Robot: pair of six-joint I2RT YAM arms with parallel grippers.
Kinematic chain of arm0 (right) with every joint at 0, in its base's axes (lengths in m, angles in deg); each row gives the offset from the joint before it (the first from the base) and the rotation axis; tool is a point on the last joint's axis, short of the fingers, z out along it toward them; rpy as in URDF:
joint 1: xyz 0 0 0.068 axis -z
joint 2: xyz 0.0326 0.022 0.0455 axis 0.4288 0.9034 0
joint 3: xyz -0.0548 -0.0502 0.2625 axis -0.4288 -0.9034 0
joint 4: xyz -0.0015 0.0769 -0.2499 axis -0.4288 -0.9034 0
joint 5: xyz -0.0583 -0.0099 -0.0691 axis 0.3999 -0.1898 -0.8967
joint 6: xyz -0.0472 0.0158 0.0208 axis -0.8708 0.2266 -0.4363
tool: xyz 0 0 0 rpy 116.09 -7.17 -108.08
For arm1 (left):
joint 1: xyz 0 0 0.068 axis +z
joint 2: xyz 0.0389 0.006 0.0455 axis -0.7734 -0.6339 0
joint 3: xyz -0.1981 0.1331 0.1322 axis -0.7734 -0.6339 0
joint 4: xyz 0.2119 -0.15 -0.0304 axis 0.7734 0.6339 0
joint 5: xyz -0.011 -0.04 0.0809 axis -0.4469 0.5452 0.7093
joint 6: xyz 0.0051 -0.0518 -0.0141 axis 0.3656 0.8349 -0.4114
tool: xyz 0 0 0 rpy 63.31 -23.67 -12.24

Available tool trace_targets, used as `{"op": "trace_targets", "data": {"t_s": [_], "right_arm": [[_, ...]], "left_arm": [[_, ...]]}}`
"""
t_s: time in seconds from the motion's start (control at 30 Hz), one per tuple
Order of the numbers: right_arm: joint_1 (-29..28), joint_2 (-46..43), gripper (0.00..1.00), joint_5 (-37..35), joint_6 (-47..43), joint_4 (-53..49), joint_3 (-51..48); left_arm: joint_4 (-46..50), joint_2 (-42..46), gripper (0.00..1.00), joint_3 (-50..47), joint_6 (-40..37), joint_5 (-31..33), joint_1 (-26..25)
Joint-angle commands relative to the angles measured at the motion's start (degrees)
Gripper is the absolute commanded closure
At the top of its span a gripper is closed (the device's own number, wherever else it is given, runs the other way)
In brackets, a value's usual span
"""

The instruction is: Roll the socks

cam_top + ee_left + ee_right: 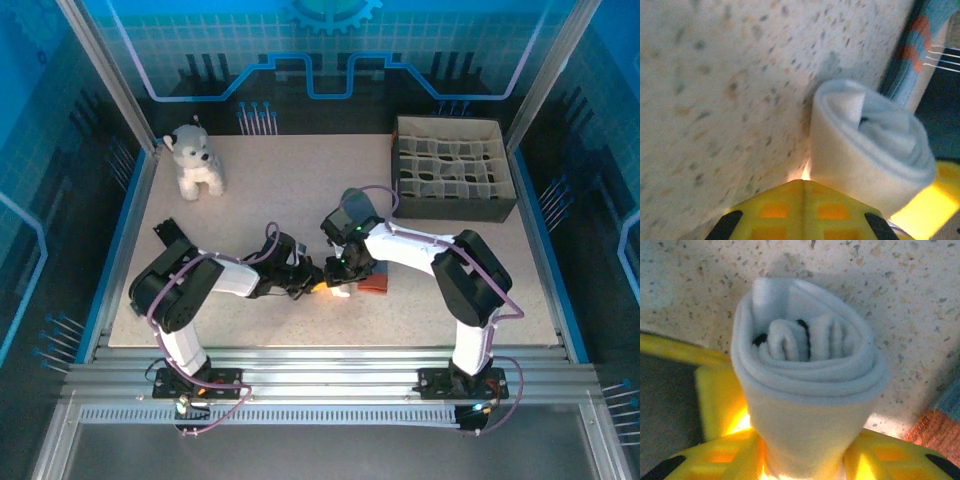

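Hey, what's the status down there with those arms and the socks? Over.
Left gripper shut, tips beside the white sock. Right gripper open around white sock, rolled tight. Teal sock lies right next to it.

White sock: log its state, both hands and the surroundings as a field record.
white sock: rolled into a tight bundle, open end facing the right wrist camera
right hand: open around the white sock, one finger at each side
left hand: shut, tips beside the roll
teal striped sock: on the table next to the roll, looks unrolled
plush dog: far left corner
divided box: far right corner
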Motion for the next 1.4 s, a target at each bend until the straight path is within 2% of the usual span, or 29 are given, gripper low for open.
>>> {"op": "trace_targets", "data": {"t_s": [0.0, 0.2, 0.3, 0.47, 0.57, 0.67, 0.93, 1.07, 1.23, 1.37], "right_arm": [[-1.18, 5.21, 0.57, -2.79, 1.08, -2.97, -0.91], [-1.28, 7.05, 0.57, -4.45, 1.09, -3.82, -0.55], [-1.49, 7.17, 0.61, -4.62, 0.91, -3.17, -0.64], [-1.91, 8.12, 0.71, -4.44, 0.22, -3.16, 0.21], [-2.31, 7.87, 0.85, -4.3, -0.29, -2.4, 0.17], [-2.52, 4.65, 0.93, -3.67, -0.97, 0.68, -1.5], [-0.47, -10.54, 0.97, -2.28, -1.64, 10.09, -5.92], [4.5, -19.05, 0.98, 2.16, -2.07, 17.56, -9.47], [13.21, -26.79, 0.98, 12.39, -3.97, 25.39, -10.75], [19.19, -29.79, 0.98, 22.56, -6.48, 30.5, -10.06]], "left_arm": [[12.98, 4.0, 1.0, -0.46, -4.85, 1.6, -0.51], [23.77, 9.24, 1.0, 1.46, -9.86, 4.88, -0.48], [28.12, 11.08, 1.0, 2.6, -12.12, 6.33, -0.44], [31.49, 12.99, 1.0, 3.7, -14.14, 7.44, 0.1], [32.48, 13.71, 1.0, 4.07, -14.84, 7.69, 0.48], [33.49, 14.39, 1.0, 4.41, -15.58, 7.88, 1.09], [35.98, 16.34, 1.0, 6.29, -17.84, 7.89, 3.32], [37.16, 17.58, 1.0, 8.71, -19.52, 8.44, 4.29], [38.0, 17.39, 1.0, 13.4, -22.74, 8.39, 5.18], [36.81, 14.96, 1.0, 17.38, -24.9, 6.59, 5.36]]}}
